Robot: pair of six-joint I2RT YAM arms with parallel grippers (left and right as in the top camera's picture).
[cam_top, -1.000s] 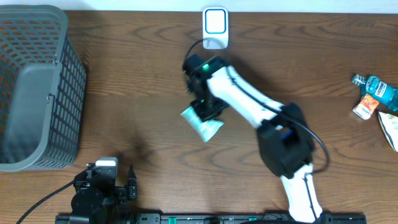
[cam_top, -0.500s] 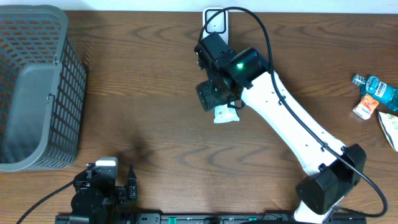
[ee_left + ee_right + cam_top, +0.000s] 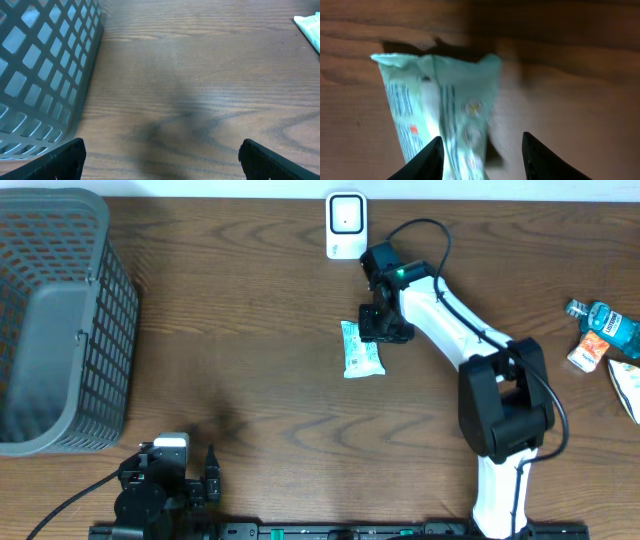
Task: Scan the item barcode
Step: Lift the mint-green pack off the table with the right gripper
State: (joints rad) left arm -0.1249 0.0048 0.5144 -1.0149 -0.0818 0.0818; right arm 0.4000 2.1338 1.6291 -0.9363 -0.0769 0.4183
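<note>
Since a second ago the packet (image 3: 361, 348) has come down out of the air and further right – it lies flat on the wooden table (image 3: 230, 310) now, a little below the scanner (image 3: 346, 225), no longer carried under the right gripper (image 3: 383, 328). That gripper sits just beside the packet's upper right corner, and the white arm behind it has folded back at the elbow.

From the right wrist, the packet (image 3: 440, 115) is a soft, pale green pouch with a crimped, slightly ragged top edge, blue print in columns and a small orange mark. The two dark fingers (image 3: 427, 160) stand apart with bare wood showing between them; the packet's lower end runs under the finger on the view's left, pinched by neither.

The left gripper (image 3: 162, 150) hangs over empty brown grain, its black fingers spread wide at the picture's bottom corners. Beside it rises the grey plastic basket (image 3: 45, 75), a lattice of square holes with rounded corners.

Well apart at the table's right edge lies a clear blue bottle (image 3: 612, 323) – glossy, on its side.
</note>
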